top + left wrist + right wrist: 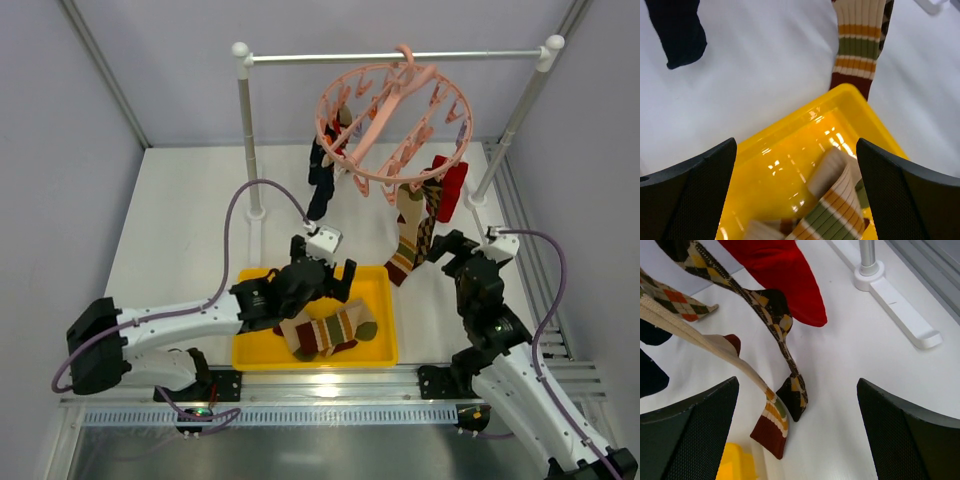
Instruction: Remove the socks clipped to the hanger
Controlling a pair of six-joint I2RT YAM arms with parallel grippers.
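Left gripper [323,265] and right gripper [455,245]: both released, empty.
A striped fabric sock [325,330] lies in the yellow plastic tray [310,362]; other socks [320,180] hang on the round pink plastic hanger [395,110].

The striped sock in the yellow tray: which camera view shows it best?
The top external view: there the striped sock lies whole in the yellow tray. The left wrist view shows only part of it, close up, cut off by the bottom edge. The right wrist view shows only a corner of the tray, not this sock.
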